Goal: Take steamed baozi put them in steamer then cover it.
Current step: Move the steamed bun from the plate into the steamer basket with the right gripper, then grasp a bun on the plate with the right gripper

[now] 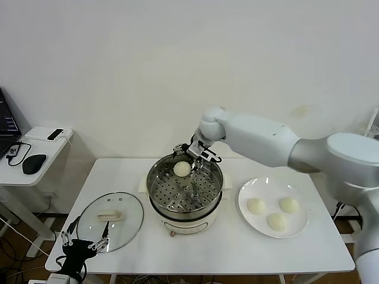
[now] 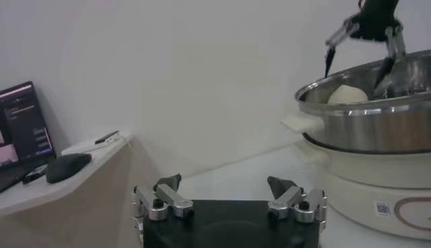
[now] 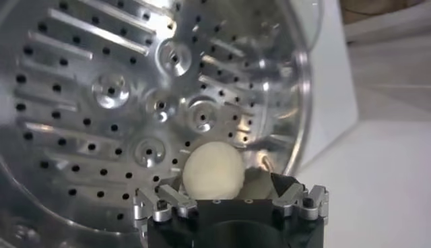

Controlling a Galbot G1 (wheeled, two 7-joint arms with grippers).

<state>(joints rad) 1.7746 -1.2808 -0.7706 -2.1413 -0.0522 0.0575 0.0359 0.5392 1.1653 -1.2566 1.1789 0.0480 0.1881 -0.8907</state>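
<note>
One steamed baozi [image 1: 182,169] lies on the perforated tray of the steamer [image 1: 159,198], toward the tray's far rim, just below the centre of the head view. The right gripper [image 1: 192,158] hangs directly over it with its fingers spread apart, one on either side of the bun and not gripping it; the right wrist view shows the same baozi [image 3: 213,172] resting free on the steel tray [image 3: 101,87] between the open fingers. Three more baozi [image 1: 274,211] sit on a white plate [image 1: 247,218] at the right of the steamer. The cover [image 1: 112,222] lies flat on the white table [image 1: 237,251] at lower left. The left gripper [image 1: 84,243] is parked at the table's lower-left edge, fingers spread wide, empty.
</note>
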